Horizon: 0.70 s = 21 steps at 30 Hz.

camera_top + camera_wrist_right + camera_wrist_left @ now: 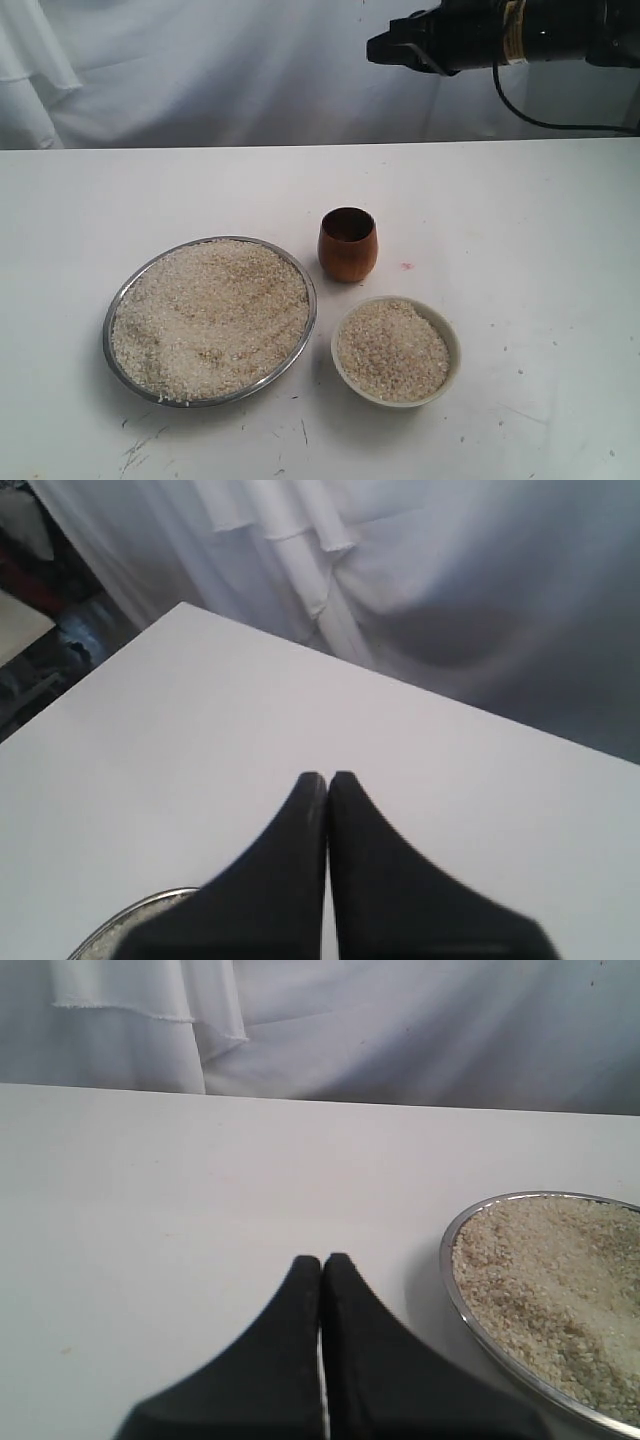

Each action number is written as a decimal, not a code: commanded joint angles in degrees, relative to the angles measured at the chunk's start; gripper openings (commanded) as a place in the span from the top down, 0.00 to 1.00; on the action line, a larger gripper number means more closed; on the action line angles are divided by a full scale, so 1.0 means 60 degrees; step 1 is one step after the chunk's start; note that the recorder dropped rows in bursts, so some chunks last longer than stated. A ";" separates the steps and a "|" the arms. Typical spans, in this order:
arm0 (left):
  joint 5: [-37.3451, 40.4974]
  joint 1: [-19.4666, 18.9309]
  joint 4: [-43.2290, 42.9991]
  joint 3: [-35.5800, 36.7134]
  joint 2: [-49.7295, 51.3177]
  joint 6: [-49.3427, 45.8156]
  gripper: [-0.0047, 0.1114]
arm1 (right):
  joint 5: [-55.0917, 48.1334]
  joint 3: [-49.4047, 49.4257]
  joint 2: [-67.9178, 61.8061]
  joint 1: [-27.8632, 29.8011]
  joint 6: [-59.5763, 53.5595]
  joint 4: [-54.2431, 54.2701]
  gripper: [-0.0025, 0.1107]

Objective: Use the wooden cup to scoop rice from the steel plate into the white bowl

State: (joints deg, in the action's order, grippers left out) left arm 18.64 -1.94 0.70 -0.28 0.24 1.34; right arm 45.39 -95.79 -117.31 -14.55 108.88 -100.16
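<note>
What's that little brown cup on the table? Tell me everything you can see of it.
The wooden cup is small and barrel-shaped, glossy orange-brown, with a dark inside and no handle. It stands upright, mouth up, on the white table, just behind the gap between the steel plate and the white bowl, apparently touching neither. Nothing holds it.

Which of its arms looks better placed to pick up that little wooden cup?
Probably the right gripper: the wooden cup stands right of the steel plate, on its side. The left gripper would likely have to reach across the plate. Both are shut now.
</note>
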 commanded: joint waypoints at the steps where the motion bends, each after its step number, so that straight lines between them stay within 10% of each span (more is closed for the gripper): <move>1: -0.0062 0.0027 -0.0004 0.0046 -0.0039 0.0002 0.96 | -0.0901 -0.0007 0.0138 0.0058 0.0627 0.0035 0.98; 11: -0.0062 0.0027 -0.0004 0.0046 -0.0039 0.0002 0.96 | -0.2270 0.0480 0.0121 0.0284 0.0427 0.0035 0.98; 21: -0.0062 0.0027 -0.0004 0.0046 -0.0039 0.0002 0.96 | -0.3878 0.2983 0.0855 0.0580 -0.7703 0.8716 0.98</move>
State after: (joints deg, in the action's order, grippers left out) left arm 18.64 -1.94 0.70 -0.28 0.24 1.34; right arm 27.44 -82.56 -114.53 -11.38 81.52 -67.61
